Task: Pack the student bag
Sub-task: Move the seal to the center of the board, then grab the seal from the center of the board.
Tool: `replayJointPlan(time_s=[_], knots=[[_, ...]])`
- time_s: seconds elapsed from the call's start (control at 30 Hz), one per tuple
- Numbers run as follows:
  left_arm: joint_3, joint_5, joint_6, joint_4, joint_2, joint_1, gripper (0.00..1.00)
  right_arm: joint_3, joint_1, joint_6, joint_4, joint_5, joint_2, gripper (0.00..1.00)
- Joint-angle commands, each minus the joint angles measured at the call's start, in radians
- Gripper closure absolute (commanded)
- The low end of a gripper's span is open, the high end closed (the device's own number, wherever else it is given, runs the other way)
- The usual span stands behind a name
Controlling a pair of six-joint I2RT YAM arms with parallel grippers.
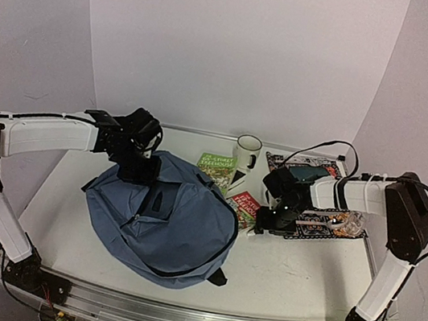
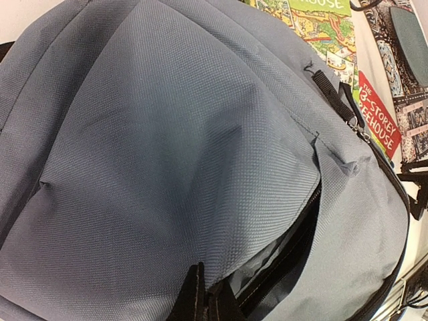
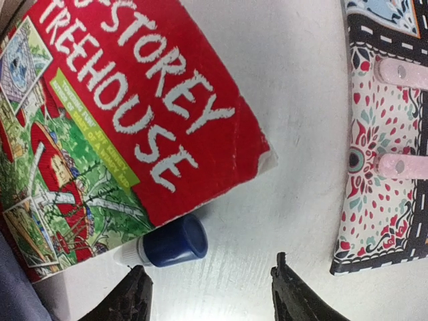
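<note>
**Packing hardly begun: bag held open, goods lying outside it**

Lying in the middle of the desk (image 1: 293,275), nearer the left arm, the student bag (image 1: 163,222) is slumped flat with its front pocket (image 2: 287,254) gaping. The left pincer (image 2: 207,297) is closed tight at the lip of that pocket; by the look of the lifted fabric it has the edge of the bag nipped, though the wrist view shows only the fingertips. The right pincer (image 3: 208,267) hangs low over the desk with its jaws well apart and nothing between them; a blue-capped tube (image 3: 174,242) lies just ahead of it, touching or nearly touching the corner of the red book (image 3: 120,120). Also outside the bag are the green book (image 1: 217,167), the mug (image 1: 246,151) behind it, and a patterned case (image 1: 314,221) on the right. Nothing can be seen inside the pocket, so I cannot tell whether anything is packed; judging by what lies about, most of the work is ahead: each item has to be picked up, carried across and slipped in.
</note>
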State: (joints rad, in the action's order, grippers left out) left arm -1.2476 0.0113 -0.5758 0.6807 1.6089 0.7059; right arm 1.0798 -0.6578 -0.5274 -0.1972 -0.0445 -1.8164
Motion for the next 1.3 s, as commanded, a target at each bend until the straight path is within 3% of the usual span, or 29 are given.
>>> replayJointPlan(time_s=[0.0,0.13,0.3,0.63,1.03,1.27], knots=[[0.000,0.018,0.003,0.000,-0.036,-0.006,1.00,0.056,-0.022,-0.086,-0.075,-0.033,0.000,0.40],[0.002,0.021,0.003,0.000,-0.039,-0.006,1.00,0.057,-0.040,-0.208,-0.068,-0.026,0.005,0.40],[0.003,0.021,0.004,0.000,-0.042,-0.006,1.00,0.024,-0.057,-0.365,-0.055,-0.059,0.004,0.51],[0.016,0.027,0.004,0.000,-0.053,-0.006,1.00,0.001,-0.064,-0.496,0.008,-0.081,-0.031,0.62],[0.016,0.028,0.005,0.000,-0.055,-0.006,1.00,-0.021,-0.063,-0.542,0.024,-0.118,-0.081,0.70],[0.014,0.027,0.008,0.000,-0.050,-0.007,1.00,-0.036,-0.063,-0.502,0.018,-0.114,-0.058,0.83]])
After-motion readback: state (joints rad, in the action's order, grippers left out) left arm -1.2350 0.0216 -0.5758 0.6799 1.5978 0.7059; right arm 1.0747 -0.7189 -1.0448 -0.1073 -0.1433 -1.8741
